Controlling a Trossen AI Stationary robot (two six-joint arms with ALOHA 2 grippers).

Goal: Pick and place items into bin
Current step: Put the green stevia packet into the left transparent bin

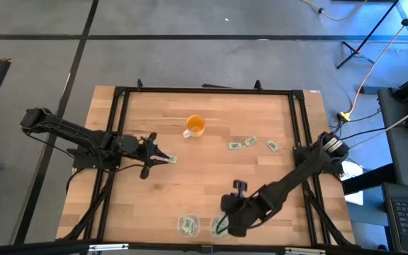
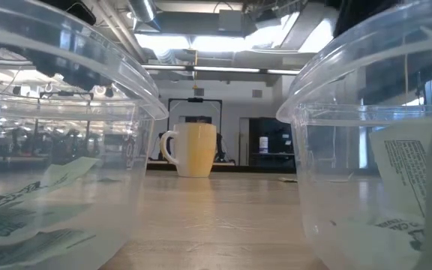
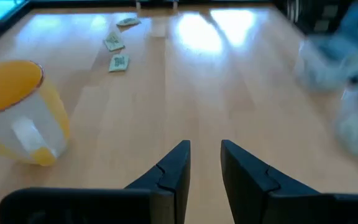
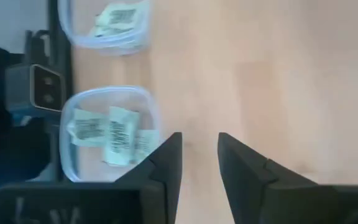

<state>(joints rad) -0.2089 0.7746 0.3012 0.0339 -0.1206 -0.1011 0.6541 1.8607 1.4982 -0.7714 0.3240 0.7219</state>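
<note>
Three packets (image 1: 251,143) lie in a slanted row; both hands gape narrowly, empty.

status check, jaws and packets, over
Right gripper open, empty, beside near bin. Left gripper open by one packet. Four packets loose. Nothing blocking.

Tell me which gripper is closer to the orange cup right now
The left. The left gripper sits just in front and left of the orange cup, by a lone packet. The right gripper is farther, at the table's front edge over the bins.
</note>
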